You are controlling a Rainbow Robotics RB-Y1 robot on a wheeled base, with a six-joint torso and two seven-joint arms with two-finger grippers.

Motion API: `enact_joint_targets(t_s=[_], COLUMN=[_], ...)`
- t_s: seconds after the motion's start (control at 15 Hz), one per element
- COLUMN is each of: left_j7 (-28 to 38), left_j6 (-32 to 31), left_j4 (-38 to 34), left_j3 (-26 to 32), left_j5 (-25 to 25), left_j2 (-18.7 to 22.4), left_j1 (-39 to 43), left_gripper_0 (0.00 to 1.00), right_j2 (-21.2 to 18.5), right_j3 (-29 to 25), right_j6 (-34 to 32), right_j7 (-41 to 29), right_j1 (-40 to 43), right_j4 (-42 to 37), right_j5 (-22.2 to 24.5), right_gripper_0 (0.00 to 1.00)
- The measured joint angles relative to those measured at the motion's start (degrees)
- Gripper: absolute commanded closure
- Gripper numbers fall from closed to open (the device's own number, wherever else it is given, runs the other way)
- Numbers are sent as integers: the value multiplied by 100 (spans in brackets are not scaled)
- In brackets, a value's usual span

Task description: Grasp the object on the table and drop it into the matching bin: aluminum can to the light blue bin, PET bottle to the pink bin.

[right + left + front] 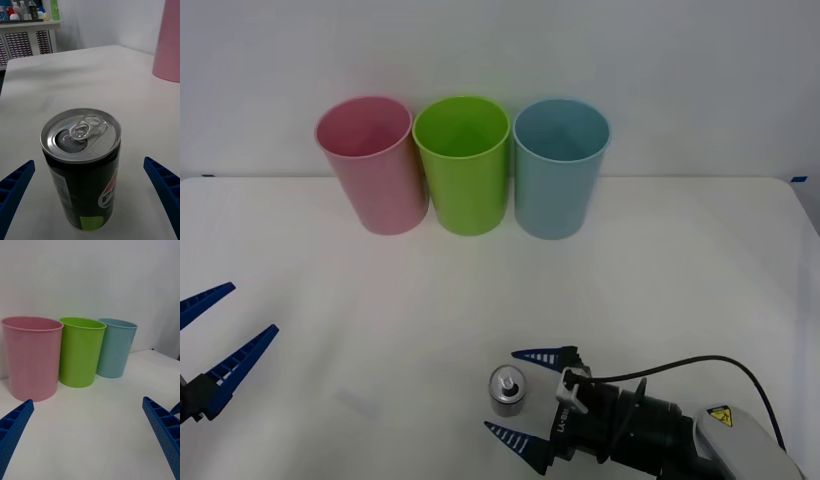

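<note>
While its blue ribbed fingers stand wide apart and grip nothing, the right end effector (532, 410) brackets the small dark-bodied, silver-topped aluminum can (507, 390), upright on the white tabletop (660, 280) between those fingers, touching neither. This looks like the grasp step; next, closing on the can. The left end effector (215, 335) waits open, well left of the can.

Front view looks down over the table (330, 300); both wrist views sit low, sharing perhaps the pink bin (167, 41).
</note>
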Motion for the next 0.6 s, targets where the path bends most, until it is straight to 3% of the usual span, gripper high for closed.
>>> enact_joint_targets(t_s=[0.6], left_j7=[0], left_j6=[0], left_j4=[0], left_j3=[0], left_j5=[0], left_j2=[0], left_j1=[0], left_gripper_0=[0], right_j2=[140], right_j3=[143], right_j6=[166], right_j7=[79], right_j1=[-237], right_j4=[247], right_j5=[2], right_gripper_0=[0])
